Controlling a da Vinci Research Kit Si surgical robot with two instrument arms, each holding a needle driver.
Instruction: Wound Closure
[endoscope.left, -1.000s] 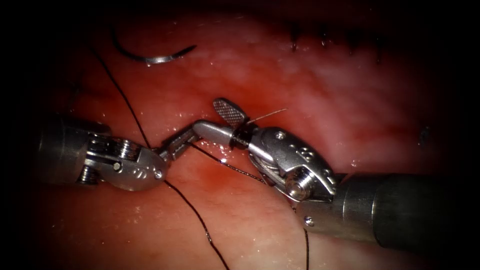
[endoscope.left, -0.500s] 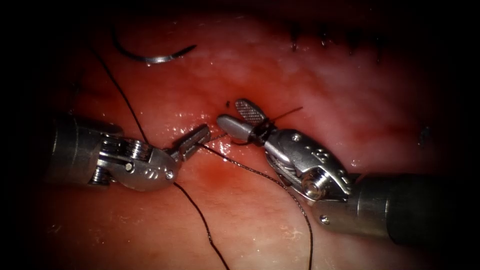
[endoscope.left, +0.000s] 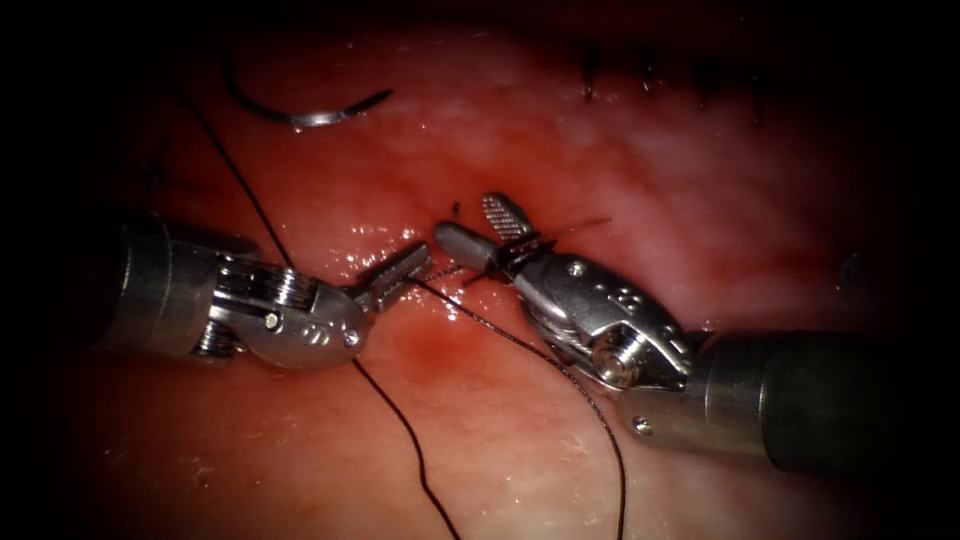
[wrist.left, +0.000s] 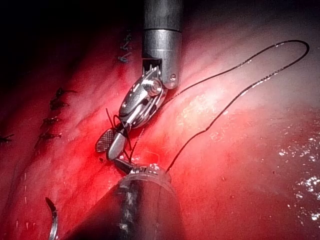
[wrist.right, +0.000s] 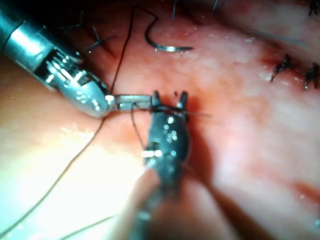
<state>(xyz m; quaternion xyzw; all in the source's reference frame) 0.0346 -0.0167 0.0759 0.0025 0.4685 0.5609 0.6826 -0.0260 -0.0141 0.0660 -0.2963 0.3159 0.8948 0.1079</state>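
Observation:
My left tool (endoscope.left: 420, 260) comes in from the left, shut on the dark thread (endoscope.left: 520, 345) close to the red fluid (endoscope.left: 430, 345) on the tissue (endoscope.left: 700, 200). The right tool (endoscope.left: 467, 218) stands open just to its right, its tips almost touching the left tool's. Thread is wound around it behind its jaws and nothing lies between them. The curved needle (endoscope.left: 310, 112) lies free on the tissue far up on the left, held by neither tool. In the right wrist view the open right tool (wrist.right: 170, 95) faces the left tool (wrist.right: 145, 101), with the needle (wrist.right: 165, 44) beyond.
Dark finished stitches (endoscope.left: 650, 75) line the closed cut at the upper right. One strand of thread (endoscope.left: 400, 440) runs from the upper left under the left tool toward the front edge. In the left wrist view a wide loop of thread (wrist.left: 250, 80) lies on the tissue.
The left tool has moved right with the thread. The right tool has shifted right and slightly up, its jaws narrower, and the thread now drapes behind it.

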